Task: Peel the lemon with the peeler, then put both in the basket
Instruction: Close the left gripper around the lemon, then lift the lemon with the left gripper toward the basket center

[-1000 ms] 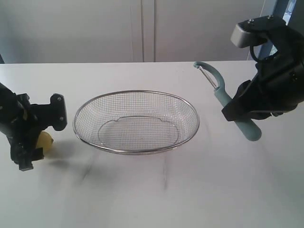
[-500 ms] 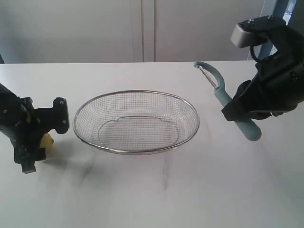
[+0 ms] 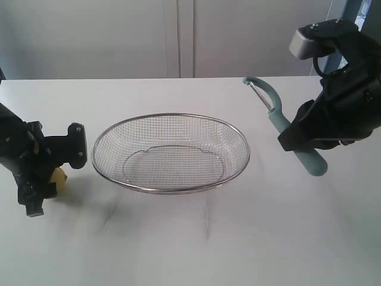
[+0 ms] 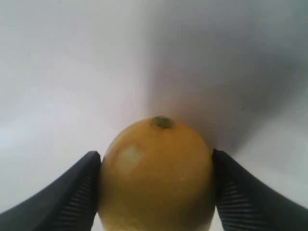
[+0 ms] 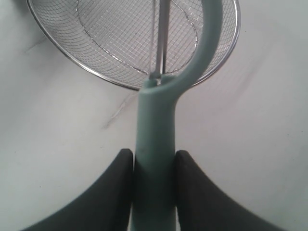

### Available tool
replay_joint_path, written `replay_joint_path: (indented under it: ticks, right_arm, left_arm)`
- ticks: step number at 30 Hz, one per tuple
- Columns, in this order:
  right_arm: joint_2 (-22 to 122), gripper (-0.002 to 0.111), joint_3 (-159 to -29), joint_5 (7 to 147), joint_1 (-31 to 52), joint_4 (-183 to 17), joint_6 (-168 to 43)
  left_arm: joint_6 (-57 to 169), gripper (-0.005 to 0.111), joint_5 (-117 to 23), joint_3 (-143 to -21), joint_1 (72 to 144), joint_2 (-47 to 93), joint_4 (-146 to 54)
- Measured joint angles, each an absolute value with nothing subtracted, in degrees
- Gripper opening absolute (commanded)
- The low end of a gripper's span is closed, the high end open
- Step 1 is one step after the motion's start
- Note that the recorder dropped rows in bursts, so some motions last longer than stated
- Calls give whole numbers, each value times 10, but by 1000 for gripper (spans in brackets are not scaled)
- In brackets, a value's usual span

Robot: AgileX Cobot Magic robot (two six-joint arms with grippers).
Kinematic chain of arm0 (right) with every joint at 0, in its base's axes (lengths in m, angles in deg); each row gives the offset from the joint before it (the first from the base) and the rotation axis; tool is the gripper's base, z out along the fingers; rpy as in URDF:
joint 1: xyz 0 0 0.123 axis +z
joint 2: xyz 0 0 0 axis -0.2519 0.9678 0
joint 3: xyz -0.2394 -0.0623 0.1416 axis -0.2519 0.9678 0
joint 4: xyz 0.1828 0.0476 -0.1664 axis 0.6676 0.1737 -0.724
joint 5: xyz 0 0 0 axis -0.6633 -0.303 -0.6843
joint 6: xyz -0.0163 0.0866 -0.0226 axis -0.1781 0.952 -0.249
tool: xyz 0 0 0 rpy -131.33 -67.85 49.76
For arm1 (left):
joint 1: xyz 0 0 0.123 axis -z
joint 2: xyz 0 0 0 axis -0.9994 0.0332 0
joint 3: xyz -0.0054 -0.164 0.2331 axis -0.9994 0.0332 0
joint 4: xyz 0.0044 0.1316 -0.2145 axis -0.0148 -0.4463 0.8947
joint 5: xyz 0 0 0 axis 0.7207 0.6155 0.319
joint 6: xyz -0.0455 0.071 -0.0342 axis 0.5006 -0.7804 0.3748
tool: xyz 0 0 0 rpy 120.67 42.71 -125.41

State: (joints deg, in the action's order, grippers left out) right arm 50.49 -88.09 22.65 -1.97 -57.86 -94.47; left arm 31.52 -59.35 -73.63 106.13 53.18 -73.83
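Your left gripper (image 4: 156, 161) sits low at the left edge of the tabletop (image 3: 238, 238). Its two dark ribbed fingers (image 4: 72, 192) lie flat against opposite flanks of the lemon (image 3: 58, 176), jaws spread wide, no gap showing on either side. The lemon is down at the tabletop, near the basket's left end but apart from it. You cannot tell whether it rests on the surface or is just off it; the gripper covers most of it in the exterior view.

Lemon look, left wrist view: smooth yellow skin, one small green-brown nub at the end facing away from the camera, and a pale dull patch on the upper flank. The skin is whole on the side you see.

The basket (image 3: 169, 190) stands mid-tabletop, an oval of silver wire mesh with a thick metal rim. Only bare mesh shows inside it.

Your right gripper (image 5: 154, 168) is up off the tabletop, right of the basket. It is clamped on the peeler (image 3: 277, 116), one finger on each side of the pale teal handle, jaws narrow. The peeler is tilted: its curved blade head points up toward the far edge, and the handle's butt pokes out below the gripper toward the near right. It is clear of the basket rim.
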Motion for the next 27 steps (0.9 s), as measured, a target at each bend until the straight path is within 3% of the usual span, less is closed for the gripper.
replay_joint_path:
  ticks: [4, 19, 27]
  right_arm:
    - [505, 0, -881, 228, -20, -579, -945]
    - [505, 0, -881, 229, -20, -575, -945]
    - [505, 0, -881, 234, -20, -574, -930]
  left_arm:
    - [330, 0, -618, -737, 1061, 521, -733]
    - [433, 0, -644, -736, 1061, 317, -512]
    - [348, 0, -682, -736, 1076, 211, -335]
